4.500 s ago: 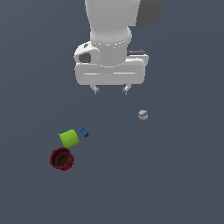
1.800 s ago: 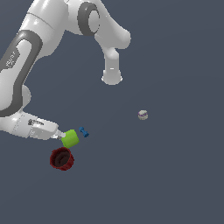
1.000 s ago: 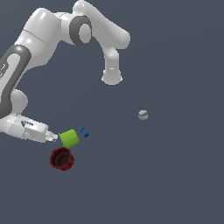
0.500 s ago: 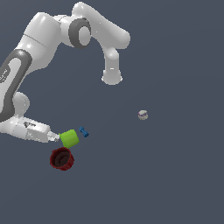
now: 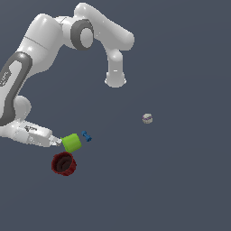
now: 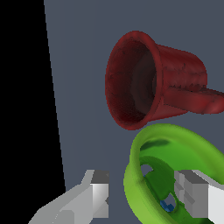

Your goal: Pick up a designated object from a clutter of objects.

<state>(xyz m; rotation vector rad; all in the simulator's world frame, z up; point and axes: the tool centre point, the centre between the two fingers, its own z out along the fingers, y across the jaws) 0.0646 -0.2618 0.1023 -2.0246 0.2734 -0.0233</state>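
where the white arm bends down at the exterior view's left, its gripper point(image 5: 56, 141) lies low and nearly level, tips against the lime-green cup point(image 5: 71, 142). in the wrist view the gripper point(image 6: 146, 192) stands spread, one finger point(image 6: 97, 192) outside the cup's rim and the other finger point(image 6: 192, 192) over the hollow mouth, so one wall of the lime-green cup point(image 6: 135, 175) sits between them; the gap is wider than that wall and i cannot tell whether either pad touches it. the cup rests on its side on the floor.

just below the green cup in the exterior view, touching or nearly so, is the dark red cup point(image 5: 63, 163), its dark mouth facing up toward the camera. in the wrist view the dark red cup point(image 6: 148, 83) flares wide close beside the green rim, crowding that side of the grasp.

just to the right of the green cup lies the tiny blue dumbbell piece point(image 5: 86, 136), close to it; a bit of the blue piece point(image 6: 165, 205) shows through the green cup's opening in the wrist view.

well apart, farther to the exterior view's right, sits the small whitish lump point(image 5: 147, 118) alone.

everything rests on a flat, plain slate-grey floor point(image 5: 171, 180) with no visible walls or edges; the wrist view shows a black band along one side.
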